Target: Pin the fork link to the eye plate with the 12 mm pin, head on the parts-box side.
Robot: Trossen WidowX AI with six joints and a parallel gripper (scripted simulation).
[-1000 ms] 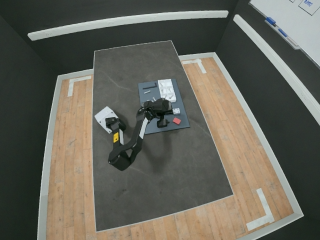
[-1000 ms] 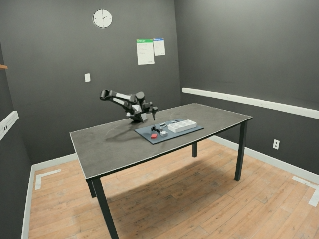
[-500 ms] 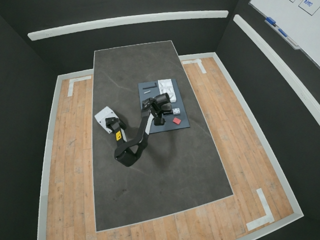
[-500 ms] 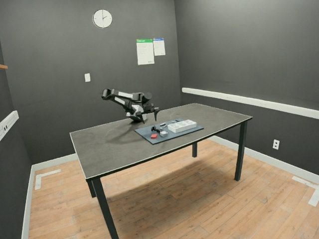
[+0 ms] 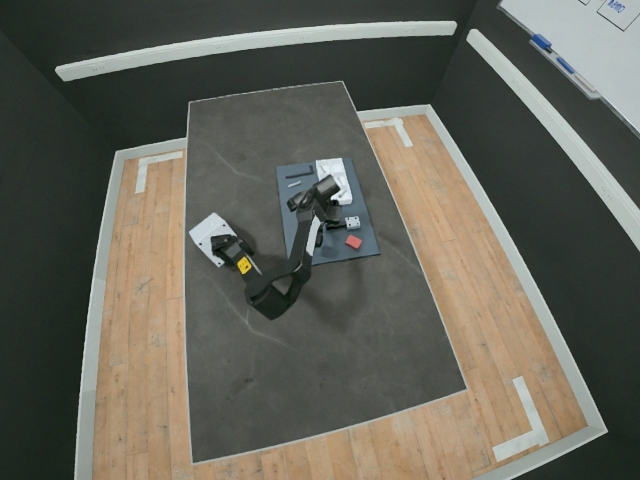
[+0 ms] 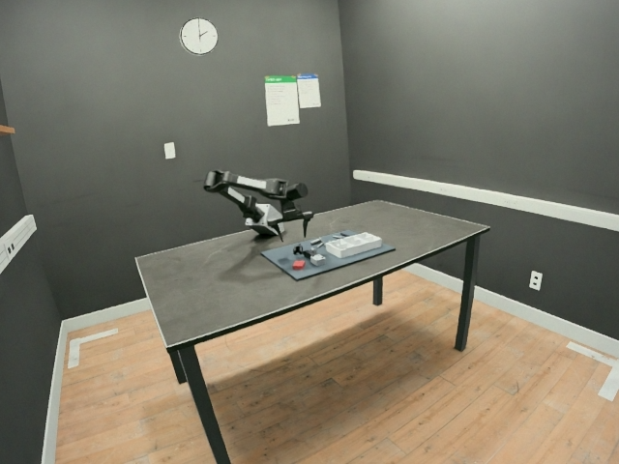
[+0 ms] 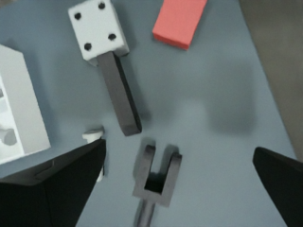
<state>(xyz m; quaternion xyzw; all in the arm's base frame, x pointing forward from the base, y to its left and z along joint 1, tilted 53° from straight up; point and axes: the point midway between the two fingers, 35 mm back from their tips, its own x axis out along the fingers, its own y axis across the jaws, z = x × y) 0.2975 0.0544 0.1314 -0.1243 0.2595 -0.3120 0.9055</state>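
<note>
The eye plate, a white block (image 5: 352, 222) (image 6: 317, 259) (image 7: 96, 29) with black holes and a dark bar (image 7: 118, 92), rests on the mat. No eye hole can be made out in the bar. The dark fork link (image 7: 163, 198) (image 6: 298, 249) lies apart from it, its two cheeks pointing toward the bar's free end, nothing between them. A pale headed pin (image 7: 93, 135) lies beside them; the left finger in the wrist view hides part of its shaft. I cannot tell its size. My gripper (image 6: 293, 238) (image 7: 178, 149) is open and empty above the mat, its fingers either side of the fork.
The white parts box (image 5: 347, 195) (image 6: 354, 246) (image 7: 26, 109) stands on the blue-grey mat (image 5: 368, 246). A red block (image 5: 353, 241) (image 6: 298, 265) (image 7: 179, 21) lies near the eye plate. A dark bar-shaped part (image 5: 299, 174) and a small grey piece (image 5: 294, 183) lie at the mat's far end.
</note>
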